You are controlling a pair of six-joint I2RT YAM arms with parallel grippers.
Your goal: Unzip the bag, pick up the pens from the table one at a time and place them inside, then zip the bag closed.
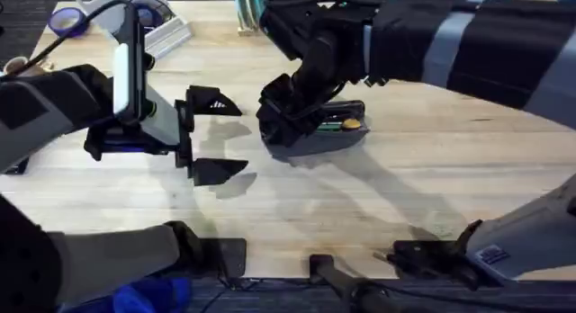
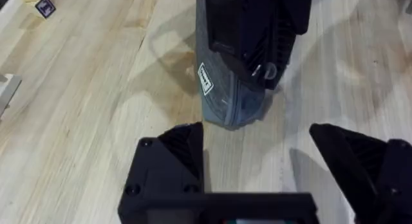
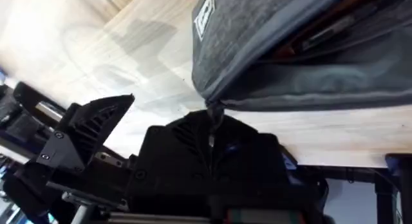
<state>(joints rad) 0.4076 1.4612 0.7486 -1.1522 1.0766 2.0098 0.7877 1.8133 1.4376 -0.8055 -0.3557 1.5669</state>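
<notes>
The grey-blue bag (image 1: 335,138) lies mid-table with its zipper partly open. Pens (image 1: 346,123) show inside the gap, one with an orange-yellow bit. My right gripper (image 1: 281,126) sits at the bag's left end. In the right wrist view its fingers (image 3: 193,147) are shut on the small metal zipper pull (image 3: 212,112) at the end of the bag (image 3: 270,63). My left gripper (image 1: 212,136) stands open just left of the bag, nothing between its fingers (image 2: 172,153). The left wrist view shows the bag's end (image 2: 226,102) ahead, under the right gripper (image 2: 257,31).
The light-wood table (image 1: 378,205) has bare room in front of and to the right of the bag. At the back left are a purple ring (image 1: 67,22) and a white holder (image 1: 162,30). A teal object (image 1: 248,7) stands at the back centre.
</notes>
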